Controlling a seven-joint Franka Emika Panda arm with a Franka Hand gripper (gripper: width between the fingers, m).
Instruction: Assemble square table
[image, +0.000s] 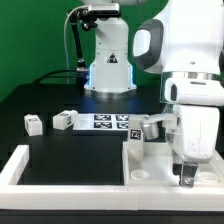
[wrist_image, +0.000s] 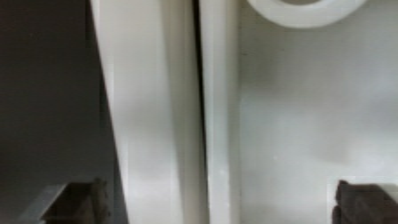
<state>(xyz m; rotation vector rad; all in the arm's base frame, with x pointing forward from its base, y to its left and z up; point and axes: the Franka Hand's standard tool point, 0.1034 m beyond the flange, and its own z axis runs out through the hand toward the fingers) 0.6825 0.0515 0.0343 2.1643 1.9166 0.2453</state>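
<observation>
Nearest to us in the exterior view lies a long white frame bar (image: 70, 192), running along the front edge of the black table (image: 70, 155) and meeting a second bar at the exterior view's left. Just behind it, toward the exterior view's right, we see the square table slab (image: 150, 162) lying flat on the table, with its raised rim showing. The gripper (image: 186, 180) hangs over the slab, pointing down at a slight tilt under the bulky white arm (image: 192, 70). In the wrist view the gripper (wrist_image: 222, 200) has its two dark fingertips (wrist_image: 80, 200) standing far apart at opposite sides of the picture, with nothing clamped between them. Below them we see the slab's flat white face (wrist_image: 302, 120), with part of a round socket (wrist_image: 302, 10) at its edge. Beside the face, past a thin dark seam, runs a raised white strip (wrist_image: 151, 120); we cannot tell whether it is the rim or a bar. Farther back, two small leg blocks (image: 33, 122) sit on the black table toward the exterior view's left, near each other but apart. The marker board (image: 105, 121) lies just beyond them toward the middle. Farthest away stands the robot base (image: 108, 60).
</observation>
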